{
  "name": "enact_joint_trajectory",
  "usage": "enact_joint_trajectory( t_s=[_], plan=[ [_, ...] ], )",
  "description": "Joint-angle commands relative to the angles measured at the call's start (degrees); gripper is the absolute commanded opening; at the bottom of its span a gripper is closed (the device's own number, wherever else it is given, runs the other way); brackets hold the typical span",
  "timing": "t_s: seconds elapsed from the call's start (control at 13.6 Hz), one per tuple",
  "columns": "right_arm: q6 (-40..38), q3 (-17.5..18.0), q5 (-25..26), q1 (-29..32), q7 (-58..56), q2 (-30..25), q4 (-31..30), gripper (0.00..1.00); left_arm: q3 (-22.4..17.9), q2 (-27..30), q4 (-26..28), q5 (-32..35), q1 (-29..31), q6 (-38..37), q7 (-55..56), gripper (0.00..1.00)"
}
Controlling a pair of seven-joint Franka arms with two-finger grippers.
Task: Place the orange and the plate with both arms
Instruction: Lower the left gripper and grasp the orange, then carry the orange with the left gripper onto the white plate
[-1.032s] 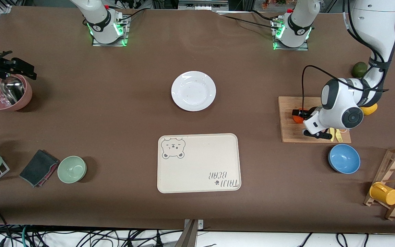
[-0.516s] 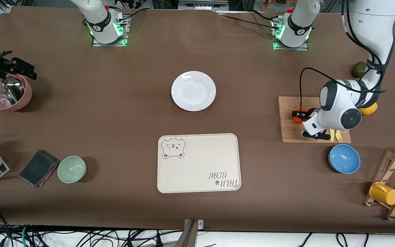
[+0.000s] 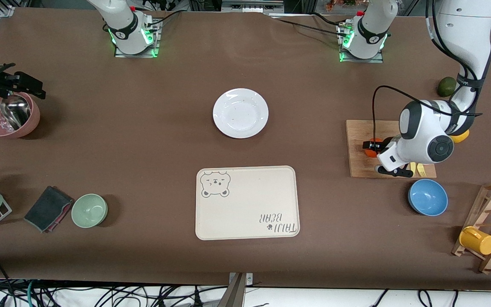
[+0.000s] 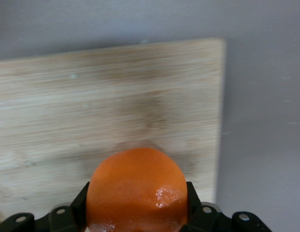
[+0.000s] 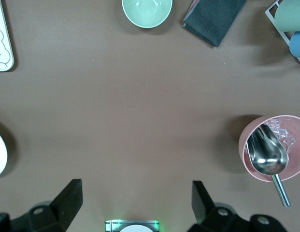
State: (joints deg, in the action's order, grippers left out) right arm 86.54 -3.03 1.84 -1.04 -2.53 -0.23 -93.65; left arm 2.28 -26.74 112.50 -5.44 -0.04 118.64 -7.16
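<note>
The orange point(image 3: 372, 147) is a small, bright red-orange fruit low over the wooden cutting board point(image 3: 358, 166) at the left arm's end of the table. My left gripper point(image 3: 375, 149) is shut on it. In the left wrist view the orange point(image 4: 137, 188) fills the gap between the black fingers point(image 4: 78, 205), with the board point(image 4: 92, 96) under it. The white plate point(image 3: 240, 113) lies bare at mid-table, farther from the front camera than the cream bear tray point(image 3: 245, 202). My right gripper point(image 5: 136, 191) waits high over the right arm's end of the table, open and holding nothing.
A blue bowl point(image 3: 428, 197), a yellow fork point(image 3: 420, 169), a lemon point(image 3: 460, 135) and a dark green fruit point(image 3: 446, 86) surround the board. A mug rack point(image 3: 490, 226) stands nearer the camera. At the right arm's end are a pink bowl with scoop point(image 3: 9, 115), green bowl point(image 3: 89, 209) and cloth point(image 3: 48, 208).
My left gripper has shut on the orange over the board and shifted slightly. The right arm, plate and tray have not moved.
</note>
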Motion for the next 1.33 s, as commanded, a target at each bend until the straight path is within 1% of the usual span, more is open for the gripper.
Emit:
enact_joint_trajectory(
  t_s=[0.0, 0.29, 0.37, 0.59, 0.66, 0.81, 0.88, 0.96, 1.25],
  plan=[
    [-1.10, 0.13, -0.96, 0.24, -0.02, 0.32, 1.01, 1.00, 4.29, 0.90, -2.81, -2.46, -0.66, -4.12, 4.32, 0.01],
    [-1.10, -0.14, -0.96, 0.24, -0.02, 0.32, 1.01, 1.00, 14.22, 0.82, -2.73, -4.05, -0.83, -2.90, 16.79, 0.01],
    [-1.02, -0.14, -0.96, 0.24, -0.02, 0.32, 1.01, 1.00, 17.03, 0.82, -2.64, -4.05, -0.84, -2.11, 21.26, 0.01],
    [-1.11, -0.14, -1.05, 0.24, 0.07, 0.32, 1.01, 1.00, 23.80, 0.55, -2.20, -4.05, -2.06, 0.09, 33.74, 0.01],
    [-1.11, -0.14, -1.05, 0.24, -0.02, 0.32, 1.01, 1.00, 24.95, 0.47, -2.02, -4.05, -3.98, 1.49, 38.31, 0.00],
    [-1.11, -0.14, -1.31, 0.24, -0.02, 0.32, 1.01, 1.00, 25.14, -0.06, -1.93, -4.40, -10.38, 5.09, 47.80, 0.00],
    [-1.11, -0.14, -1.31, 0.24, -0.02, 0.32, 1.01, 1.00, 25.14, -0.58, -1.85, -6.05, -13.11, 7.28, 51.15, 0.00],
    [-1.28, -0.14, -1.31, 0.24, -0.02, 0.32, 1.01, 1.00, 25.14, -1.72, -1.76, -7.29, -15.58, 9.48, 52.49, 0.00],
    [-1.46, -0.14, -1.31, 0.24, -0.02, 0.32, 0.92, 1.00, 25.05, -5.94, -1.76, -8.18, -23.93, 19.15, 60.83, 0.00]
  ],
)
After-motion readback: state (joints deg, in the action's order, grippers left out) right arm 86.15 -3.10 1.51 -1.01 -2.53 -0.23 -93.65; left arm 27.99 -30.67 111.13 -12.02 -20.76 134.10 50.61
